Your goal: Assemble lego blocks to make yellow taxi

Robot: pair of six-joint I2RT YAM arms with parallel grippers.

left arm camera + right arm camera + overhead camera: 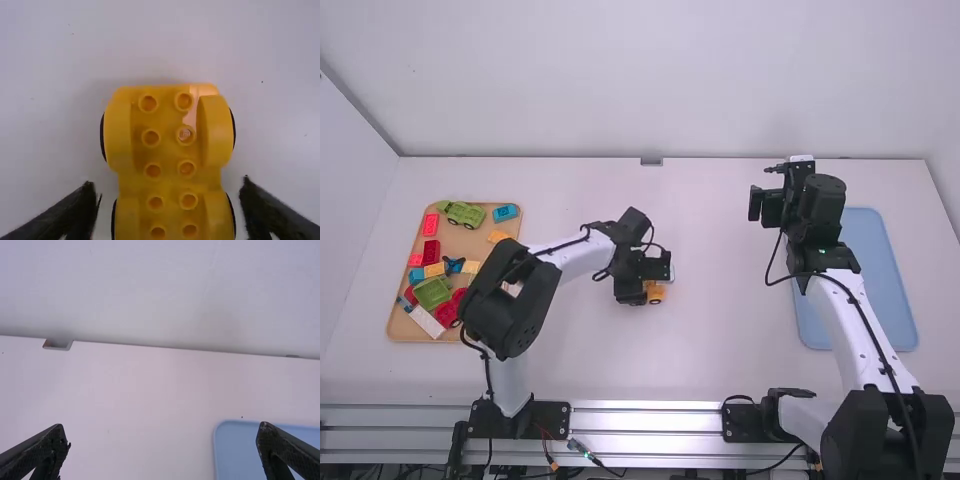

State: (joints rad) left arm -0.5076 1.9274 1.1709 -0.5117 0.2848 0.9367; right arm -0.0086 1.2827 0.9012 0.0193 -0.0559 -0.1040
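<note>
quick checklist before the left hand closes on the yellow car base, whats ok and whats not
1. Left hand open: ok, fingers apart.
2. Yellow car base between its fingers: ok, with a gap on each side.
3. Base studs up: ok.
4. Fingers low enough to grip the base: cannot tell.
5. Right hand away from the base: ok, it is over by the blue tray.
6. Base gripped: not ok, fingers not on it.

By the left gripper [650,290]: one chassis [170,175]; leftward, one wooden tray [466,243], three orange bricks [434,269], one white brick [426,322]; rightward, one blue tray [872,270].
</note>
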